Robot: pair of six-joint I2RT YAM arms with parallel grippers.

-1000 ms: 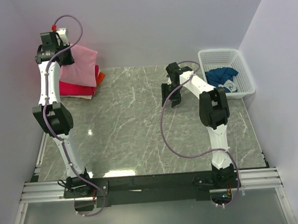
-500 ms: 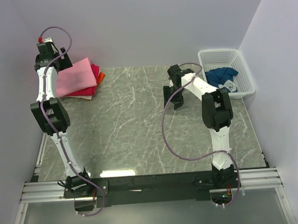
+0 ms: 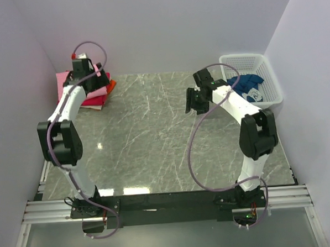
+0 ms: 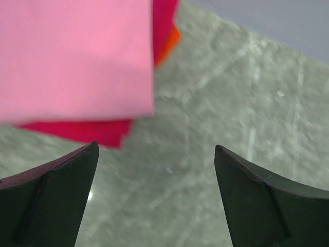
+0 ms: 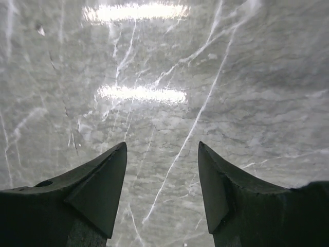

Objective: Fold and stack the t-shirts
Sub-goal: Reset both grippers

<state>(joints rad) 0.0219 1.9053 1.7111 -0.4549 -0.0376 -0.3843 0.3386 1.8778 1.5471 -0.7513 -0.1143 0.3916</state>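
Note:
A folded light pink t-shirt [image 4: 77,56] lies on top of a stack at the table's far left. Below it a magenta-red t-shirt [image 4: 103,131] and an orange t-shirt [image 4: 172,41] show at the edges. In the top view the pink t-shirt [image 3: 63,84] is partly hidden by my left arm. My left gripper [image 4: 157,149] hangs open just off the stack's corner, holding nothing. A dark blue t-shirt [image 3: 245,84] with white print lies crumpled in the basket. My right gripper [image 3: 193,101] is open above bare table, left of the basket, holding nothing.
A white mesh basket [image 3: 271,90] stands at the back right corner. The grey marble table [image 3: 149,141] is walled at the back and on both sides. Both arms' cables loop above the table.
My left gripper has opened and let go of the pink t-shirt, which now lies flat on the stack. The left wrist has swung right. My right gripper has drifted slightly right.

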